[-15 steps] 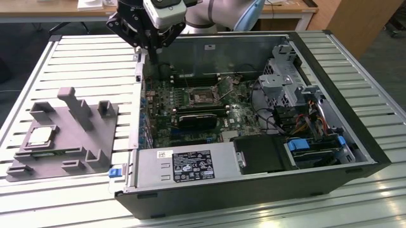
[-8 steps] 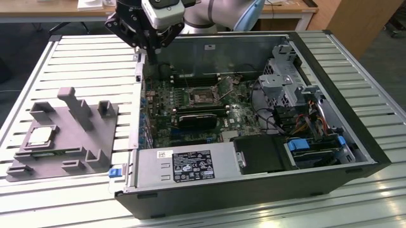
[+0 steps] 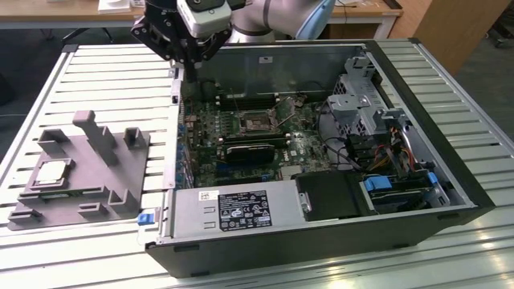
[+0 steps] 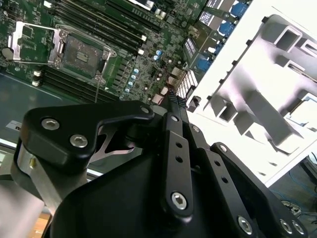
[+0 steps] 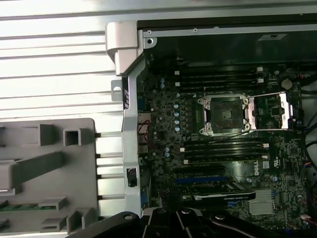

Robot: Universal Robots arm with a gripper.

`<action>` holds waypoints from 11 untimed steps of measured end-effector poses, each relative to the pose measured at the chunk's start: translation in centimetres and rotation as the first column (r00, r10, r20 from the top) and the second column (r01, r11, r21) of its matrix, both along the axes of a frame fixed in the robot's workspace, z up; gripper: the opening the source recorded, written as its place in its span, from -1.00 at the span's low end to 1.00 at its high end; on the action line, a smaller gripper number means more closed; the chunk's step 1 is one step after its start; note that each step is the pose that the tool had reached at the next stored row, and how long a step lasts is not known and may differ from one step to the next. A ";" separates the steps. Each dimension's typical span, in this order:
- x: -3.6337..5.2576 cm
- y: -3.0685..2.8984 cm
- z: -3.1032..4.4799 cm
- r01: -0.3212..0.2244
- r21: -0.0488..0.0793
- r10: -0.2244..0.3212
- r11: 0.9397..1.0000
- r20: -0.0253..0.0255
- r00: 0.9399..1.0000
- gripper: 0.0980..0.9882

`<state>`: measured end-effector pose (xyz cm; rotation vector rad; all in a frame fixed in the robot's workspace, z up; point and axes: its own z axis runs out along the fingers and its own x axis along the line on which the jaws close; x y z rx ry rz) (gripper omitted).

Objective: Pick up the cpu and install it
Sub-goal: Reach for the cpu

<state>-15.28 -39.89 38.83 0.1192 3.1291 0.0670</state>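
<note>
The cpu (image 3: 50, 173), a pale silver square, lies flat in a recess of the grey fixture block (image 3: 88, 174) at the exterior view's left. My gripper (image 3: 191, 75) hangs well away from it, above the far left corner of the open computer case (image 3: 321, 241), with its fingers together and nothing between them. In the second wrist view the gripper (image 4: 172, 96) tapers to a single tip over the case's edge. The motherboard socket (image 3: 257, 123) sits bare, its metal load plate (image 3: 289, 108) swung open. Both wrist views show the socket (image 4: 81, 52) (image 5: 225, 115).
The case lies on its side on a slatted metal table (image 3: 96, 72). Inside are memory slots (image 5: 223, 148), a drive cage (image 3: 357, 96), cables (image 3: 386, 150) and a power supply (image 3: 233, 211). The fixture's upright posts (image 3: 100, 135) stand between the cpu and the case.
</note>
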 end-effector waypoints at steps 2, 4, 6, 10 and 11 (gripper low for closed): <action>-0.05 0.00 -0.01 0.000 0.000 0.000 1.000 -0.001 1.000 -0.98; -0.11 0.00 -0.02 0.000 0.000 0.000 1.000 -0.001 1.000 -0.98; -0.16 0.00 -0.04 0.000 0.000 0.000 1.000 -0.001 1.000 -0.98; -0.27 0.00 -0.07 0.000 0.000 0.000 1.000 -0.003 1.000 -0.98; -0.30 0.00 -0.07 0.000 0.000 0.000 1.000 -0.003 1.000 -0.98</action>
